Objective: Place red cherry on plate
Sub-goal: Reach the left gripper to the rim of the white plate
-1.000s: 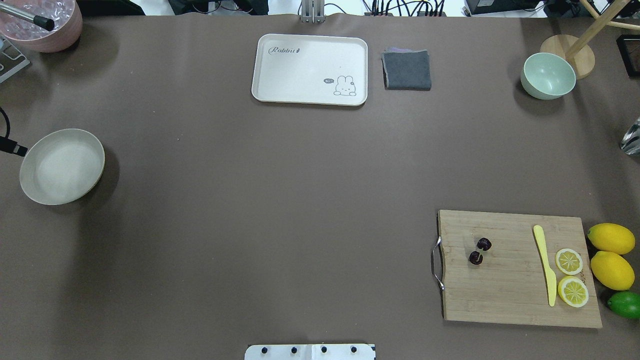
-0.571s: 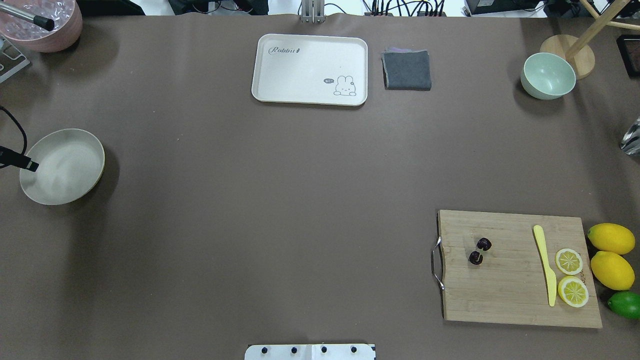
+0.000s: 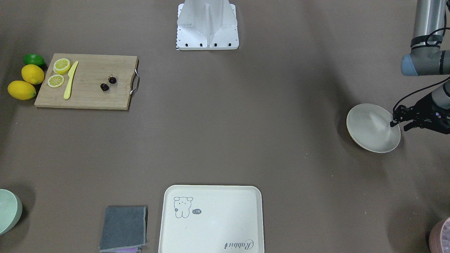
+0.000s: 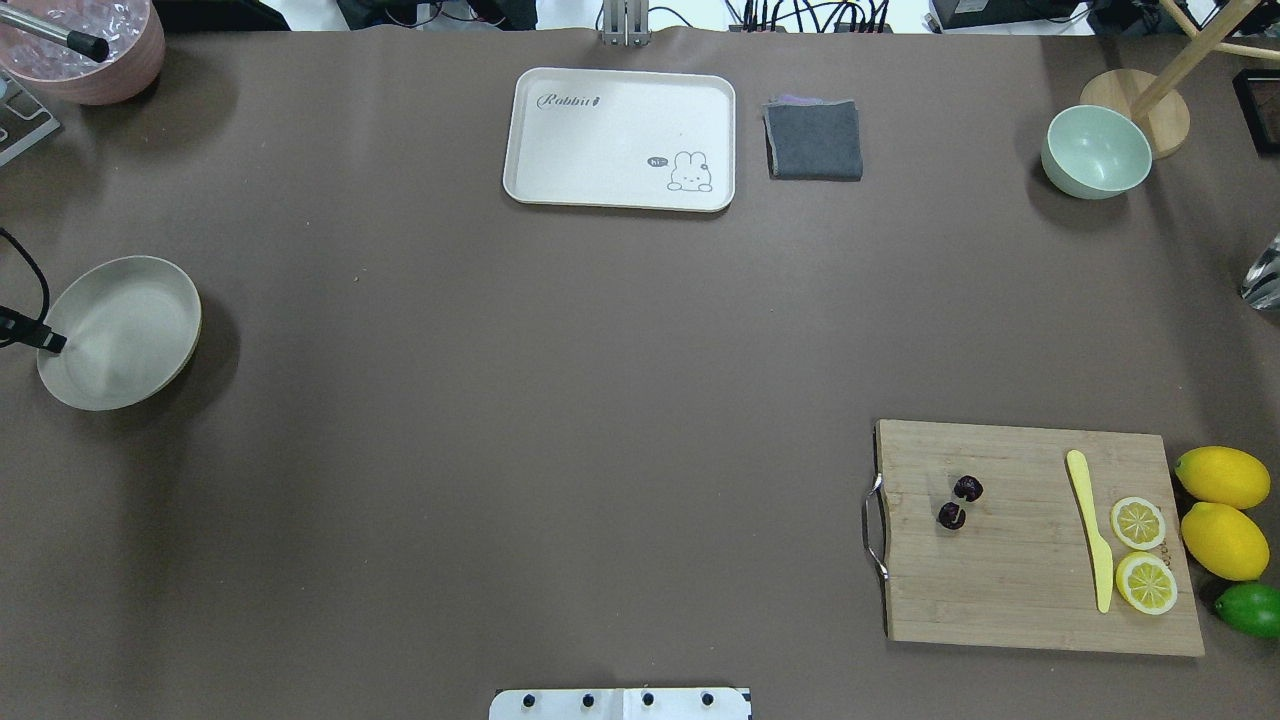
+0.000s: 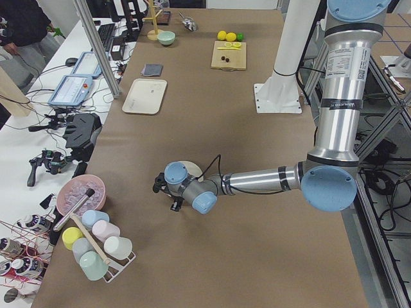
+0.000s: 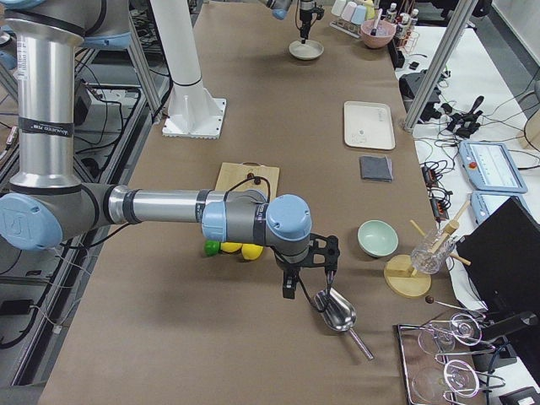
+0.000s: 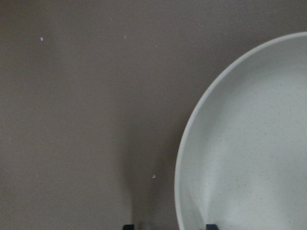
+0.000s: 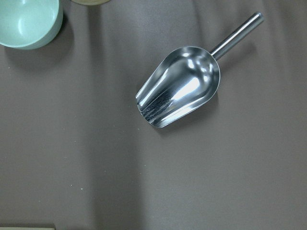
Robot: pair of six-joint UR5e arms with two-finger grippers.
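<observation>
— While the left pincer (image 3: 397,124) hangs at the edge of the round cream-white plate (image 4: 130,320), where does the pair of glossy dark red cherries (image 4: 960,502) lie?

— On the pale wooden cutting board (image 4: 1010,590) with the metal handle, on the robot's right. The two fruits lie close together near the handle end. The plate sits at the far left of the brown surface (image 4: 560,400), well apart from them.

— And how does the left pincer stand?

— Apart. In the wrist view its two dark fingertips (image 7: 128,227) peek in at the bottom, one outside the plate's rim and one over the inside, so the rim runs between them. Whether either touches it, I cannot tell.

— The right pincer (image 6: 308,283)?

— It shows only from the side, hanging above a shiny metal scoop (image 8: 180,88) that lies near the pale green bowl (image 4: 1097,150). Its fingers are wide apart.

— Anything else on the board?

— A yellow plastic knife (image 4: 1090,530) and two round lemon slices (image 4: 1140,522) toward its other end. Two whole yellow lemons (image 4: 1222,477) and a green lime (image 4: 1250,608) sit just beside it.
</observation>
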